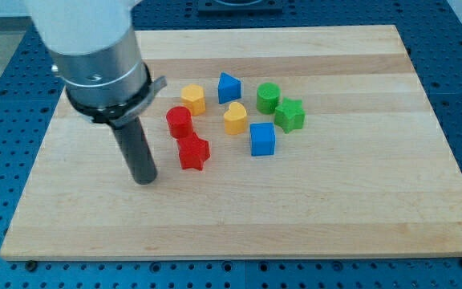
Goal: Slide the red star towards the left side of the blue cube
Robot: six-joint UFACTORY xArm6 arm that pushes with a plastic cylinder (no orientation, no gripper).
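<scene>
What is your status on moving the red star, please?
My tip left of red star, apart. Star left of blue cube, gap between. Nothing in between.

My tip (144, 180) rests left of the red star (192, 152), apart.

Eight small coloured blocks lie on the pale wooden desk (359, 209), two of each colour. Two are red: a red star block (192, 152) and a red cylinder block (179, 121). Two are blue: a blue cube block (262, 139) and a blue triangular block (228, 87). Two are yellow: a yellow heart-shaped block (233, 118) and a yellow hexagonal block (192, 99). Two are green: a green star block (290, 115) and a green cylinder block (268, 97). One dark rod stands over the desk, with one tip (144, 180).
</scene>
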